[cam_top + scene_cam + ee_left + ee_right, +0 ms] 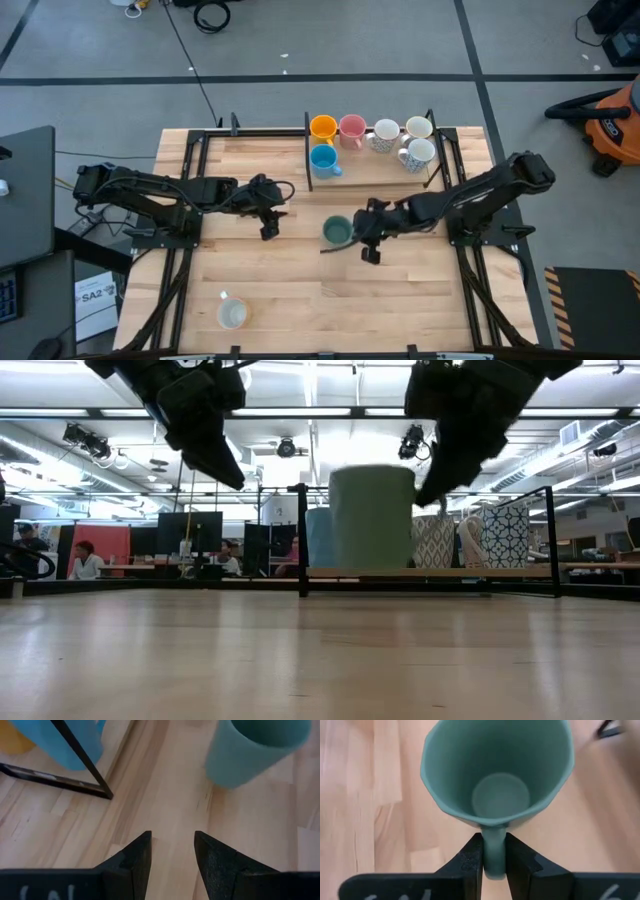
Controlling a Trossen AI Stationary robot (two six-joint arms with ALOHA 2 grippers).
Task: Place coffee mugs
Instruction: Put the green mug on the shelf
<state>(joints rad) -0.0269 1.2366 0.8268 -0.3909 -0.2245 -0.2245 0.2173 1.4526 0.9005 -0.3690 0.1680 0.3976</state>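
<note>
Only the right wrist view shows the right gripper [494, 855] pinching the teal mug's [497, 775] handle between nearly closed fingers. From above, the mug stands upright at table centre, mouth up, handle toward three o'clock. The left gripper [268, 222] hovers at its nine o'clock, fingers spread, holding nothing. The low view shows the mug lifted above the table [300, 660].

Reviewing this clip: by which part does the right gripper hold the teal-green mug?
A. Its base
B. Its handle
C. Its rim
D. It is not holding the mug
B: in the right wrist view the right gripper has its two fingers closed on the handle of the teal-green mug, whose open mouth faces the camera.
</note>
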